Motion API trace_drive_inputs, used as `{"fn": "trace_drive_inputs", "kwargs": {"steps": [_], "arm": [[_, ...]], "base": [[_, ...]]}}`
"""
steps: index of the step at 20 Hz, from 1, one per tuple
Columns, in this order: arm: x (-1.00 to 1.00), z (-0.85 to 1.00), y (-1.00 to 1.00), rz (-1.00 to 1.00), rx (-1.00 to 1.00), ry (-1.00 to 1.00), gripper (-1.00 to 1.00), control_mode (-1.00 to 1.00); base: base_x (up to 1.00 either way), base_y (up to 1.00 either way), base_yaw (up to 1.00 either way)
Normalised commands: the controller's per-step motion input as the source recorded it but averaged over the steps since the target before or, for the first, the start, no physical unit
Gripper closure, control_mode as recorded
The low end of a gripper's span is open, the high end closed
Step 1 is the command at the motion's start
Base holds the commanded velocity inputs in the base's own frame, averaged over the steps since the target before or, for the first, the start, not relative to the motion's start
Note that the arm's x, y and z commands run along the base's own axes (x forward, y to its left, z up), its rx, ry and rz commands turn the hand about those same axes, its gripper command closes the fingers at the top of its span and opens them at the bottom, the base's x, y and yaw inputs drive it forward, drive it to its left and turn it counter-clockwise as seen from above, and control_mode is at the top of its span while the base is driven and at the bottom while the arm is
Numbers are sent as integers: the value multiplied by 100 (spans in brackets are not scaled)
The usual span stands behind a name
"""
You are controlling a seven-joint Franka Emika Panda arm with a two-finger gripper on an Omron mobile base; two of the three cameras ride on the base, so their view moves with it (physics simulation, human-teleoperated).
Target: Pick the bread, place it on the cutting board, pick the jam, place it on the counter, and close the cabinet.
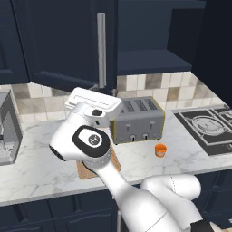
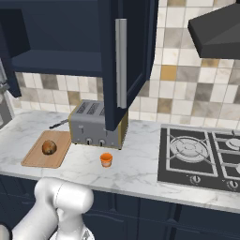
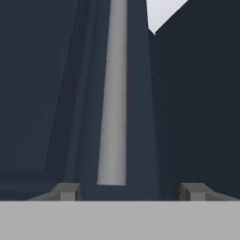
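The bread (image 2: 48,147), a brown roll, lies on the wooden cutting board (image 2: 37,158) left of the toaster. The orange jam (image 2: 106,160) stands on the marble counter (image 2: 136,173) in front of the toaster; it also shows as jam (image 1: 160,150). The navy cabinet door (image 2: 136,56) hangs open with its silver handle (image 2: 121,63) facing out. My gripper (image 3: 130,192) is open and empty. It points at the door's handle (image 3: 112,93), which runs up between the fingertips (image 3: 68,191) just ahead. My white hand (image 1: 94,100) sits below the handle (image 1: 101,50).
A grey toaster (image 1: 138,118) stands at the back of the counter under the open cabinet. A gas hob (image 2: 201,157) lies to the right, with a range hood (image 2: 218,30) above it. A grey machine (image 1: 7,131) stands at the far left. My arm covers most of the board (image 1: 84,171).
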Motion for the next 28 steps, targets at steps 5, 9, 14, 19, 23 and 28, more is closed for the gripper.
{"fn": "trace_drive_inputs", "kwargs": {"steps": [5, 9, 14, 19, 23, 28], "arm": [[47, 0, -23, 0, 2, 0, -100, -100], [36, 0, -30, 0, 4, 0, -100, -100], [36, 0, -28, 0, 2, 0, -100, -100], [38, 0, -25, 0, 2, 1, -100, -100], [41, 0, -22, 0, 1, 0, -100, -100], [42, 0, -21, 0, 1, 0, -100, -100]], "base": [[0, 0, 0], [0, 0, 0], [0, 0, 0], [0, 0, 0], [0, 0, 0], [0, 0, 0]]}}
